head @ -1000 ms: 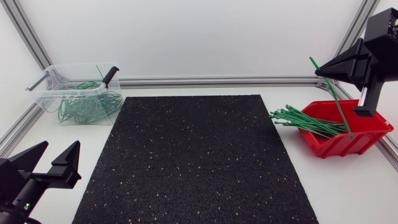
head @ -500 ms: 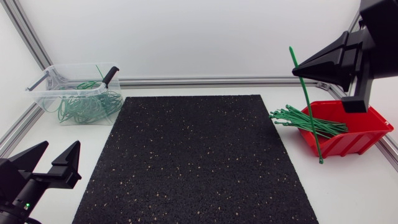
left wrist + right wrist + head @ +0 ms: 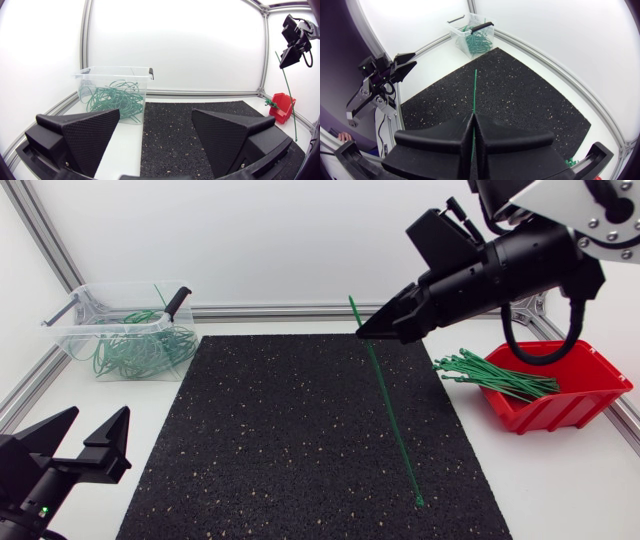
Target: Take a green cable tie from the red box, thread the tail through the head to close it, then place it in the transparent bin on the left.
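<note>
My right gripper [image 3: 366,333] is shut on a straight green cable tie [image 3: 386,398], which hangs slanted above the right half of the black mat [image 3: 280,440]; its lower end is near the mat's front right. In the right wrist view the tie [image 3: 474,89] sticks out ahead of the shut fingers [image 3: 462,131]. The red box [image 3: 565,402] at the right holds several more green ties [image 3: 495,375]. The transparent bin [image 3: 120,308] at the back left holds closed green ties. My left gripper [image 3: 97,420] rests open and empty at the front left corner.
The aluminium frame rail [image 3: 330,310] runs along the table's back edge. In the left wrist view the bin [image 3: 117,90] stands ahead of my open left gripper [image 3: 156,115], with the red box [image 3: 281,107] far across the mat.
My right arm has swung left from over the red box to above the mat, carrying the green tie with it. The left arm has stayed still.
</note>
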